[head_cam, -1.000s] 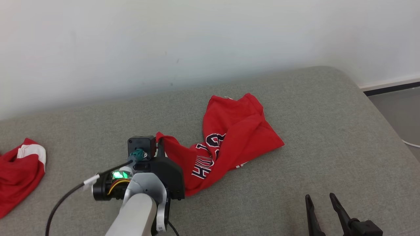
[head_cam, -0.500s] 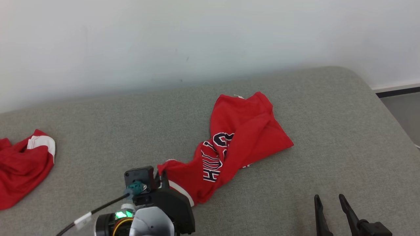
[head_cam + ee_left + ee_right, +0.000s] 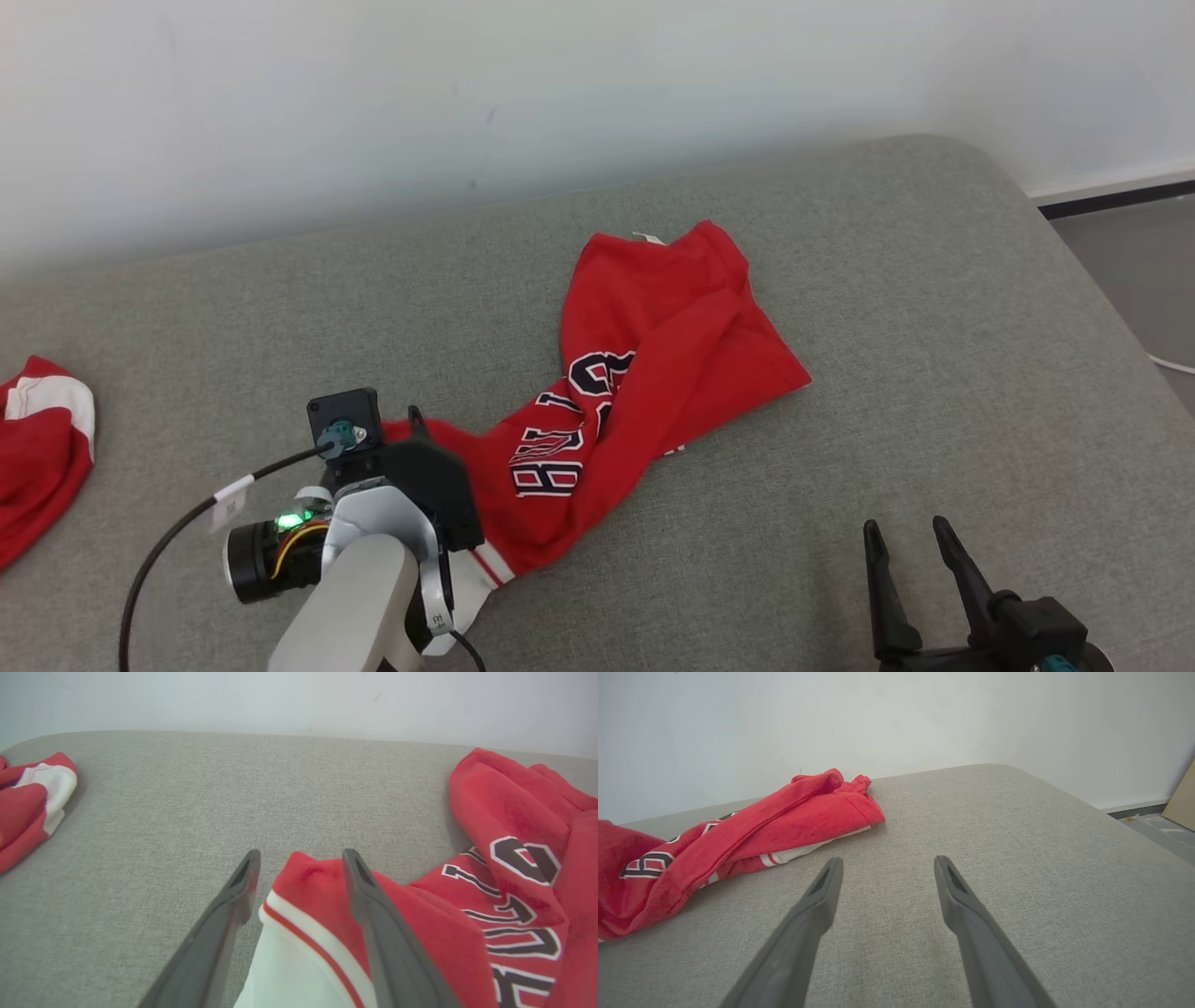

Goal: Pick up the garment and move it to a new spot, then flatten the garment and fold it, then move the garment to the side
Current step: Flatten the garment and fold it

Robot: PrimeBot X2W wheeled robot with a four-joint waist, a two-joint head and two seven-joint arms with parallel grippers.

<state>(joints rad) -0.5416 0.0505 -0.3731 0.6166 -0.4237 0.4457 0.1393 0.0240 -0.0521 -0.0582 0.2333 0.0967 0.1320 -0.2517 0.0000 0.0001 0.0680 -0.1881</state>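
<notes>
Red garment (image 3: 644,373) lies rumpled mid-frame on the grey cushion (image 3: 934,308). My left claw (image 3: 301,861) stands spread around its striped hem, not pinching. My right claw (image 3: 906,527) gapes empty at lower right. I judge the relocation about done; flattening, folding and setting aside remain.

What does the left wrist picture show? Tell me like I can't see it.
The open left pincer has a corner of a crumpled red jersey between its fingers, on a grey cushion. Another red and white cloth lies at the far left, with a white wall behind.
</notes>
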